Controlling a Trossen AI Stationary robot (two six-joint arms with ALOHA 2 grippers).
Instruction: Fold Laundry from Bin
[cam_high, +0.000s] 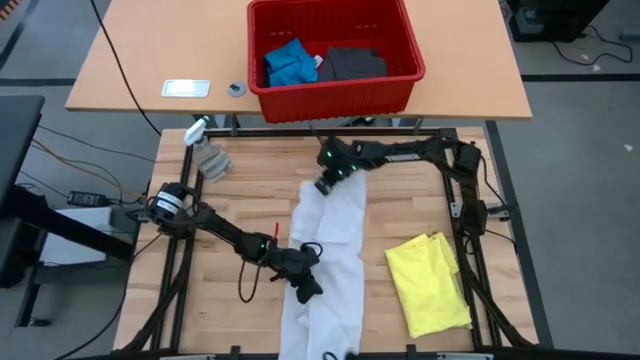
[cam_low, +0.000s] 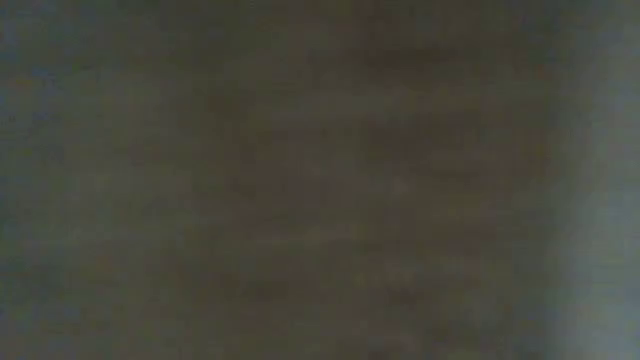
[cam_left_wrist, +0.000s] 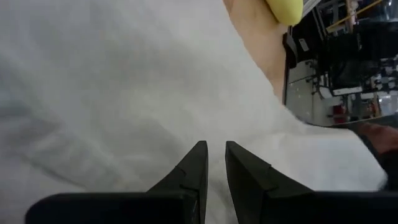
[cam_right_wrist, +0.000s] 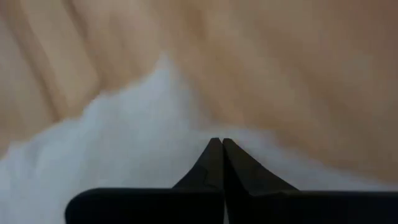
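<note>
A: Where do we stand with the white shirt (cam_high: 328, 262)?

B: It lies flat on the desk (cam_high: 230, 218) as one long strip. It runs from the far side, near the bin (cam_high: 335, 90), down to the near edge, where it hangs over a bit.

A: And our claws?

B: The right claw (cam_high: 322, 186) is at the far end of the strip. Its two fingers are pressed together, and in the right wrist view the tips sit on the edge of the white cloth. We think it pinches that end, but the tips hide the cloth, so we can't be sure.

A: The left one?

B: The left claw (cam_high: 306, 290) is over the near part of the shirt, on its left edge. The fingers are a little apart, with white cloth right at the tips. We can't tell if cloth is caught between them.

A: So which way do we fold?

B: The long way. One claw is at the far end, so the far end would come toward the near end.

A: The other clothes?

B: The yellow T-shirt (cam_high: 430, 283) lies folded on the right of the desk. The blue piece (cam_high: 289, 62) and the dark grey piece (cam_high: 353, 63) are in the bin.
</note>
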